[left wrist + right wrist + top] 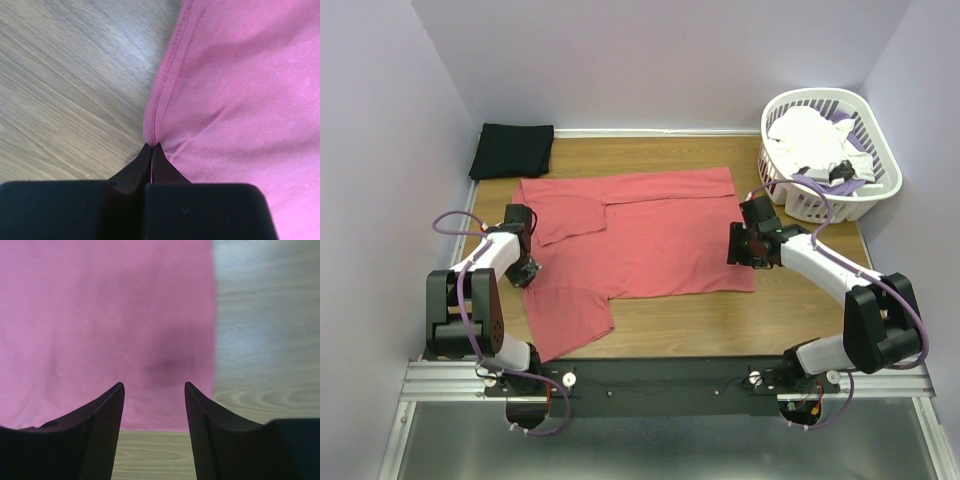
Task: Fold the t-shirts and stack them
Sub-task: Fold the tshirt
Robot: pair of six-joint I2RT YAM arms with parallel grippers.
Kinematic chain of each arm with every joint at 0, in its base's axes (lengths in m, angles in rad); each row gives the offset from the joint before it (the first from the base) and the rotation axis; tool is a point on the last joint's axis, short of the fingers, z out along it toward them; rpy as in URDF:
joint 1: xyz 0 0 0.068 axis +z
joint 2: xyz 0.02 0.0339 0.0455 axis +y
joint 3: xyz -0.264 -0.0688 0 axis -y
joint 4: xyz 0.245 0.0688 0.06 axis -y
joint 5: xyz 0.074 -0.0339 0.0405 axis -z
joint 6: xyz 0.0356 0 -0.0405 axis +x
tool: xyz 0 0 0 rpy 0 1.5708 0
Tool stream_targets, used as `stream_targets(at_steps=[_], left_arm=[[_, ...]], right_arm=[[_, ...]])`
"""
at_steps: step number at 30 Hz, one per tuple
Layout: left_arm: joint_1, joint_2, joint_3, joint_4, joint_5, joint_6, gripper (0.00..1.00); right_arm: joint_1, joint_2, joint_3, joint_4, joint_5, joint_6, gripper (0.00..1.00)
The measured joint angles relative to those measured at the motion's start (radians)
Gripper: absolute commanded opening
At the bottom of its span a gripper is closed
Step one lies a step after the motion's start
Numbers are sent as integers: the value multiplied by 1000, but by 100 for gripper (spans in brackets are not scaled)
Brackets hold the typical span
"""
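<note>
Two t-shirts appear in the top external view: the coral-red t-shirt [660, 240] lies spread over the middle of the bench [720, 320], with one sleeve turned in over its body at the far left and a flap reaching toward the near left edge, and the black t-shirt [512, 150] lies folded in the far left corner, apart from the red one. A white slatted basket [882, 172] stands in the far right corner and contains white cloth [808, 138]. The left end effector [527, 275] sits at the left edge of the coral-red t-shirt, and the right end effector [738, 250] sits over its right side, near the right edge. In the left wrist view, the jaws of the left end effector are fully closed. A thin line of the shirt's hemmed edge is pinched between the tips. The hem runs away from the grip point, with bare wood on the left and wrinkled red cloth on the right. In the right wrist view, the fingers of the right end effector stand partly apart with nothing between them. They sit over the near right corner of the coral-red t-shirt. The shirt's right edge and near edge both show against the wood, and a soft shadow lies on the cloth between the fingers. These fingers are not touching the cloth.
</note>
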Motion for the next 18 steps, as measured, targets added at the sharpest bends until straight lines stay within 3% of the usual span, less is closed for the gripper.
stream_targets(at_steps=[18], left_arm=[[2, -63, -6, 35, 75, 55, 0]], right_arm=[[-140, -42, -123, -77, -29, 108, 51]])
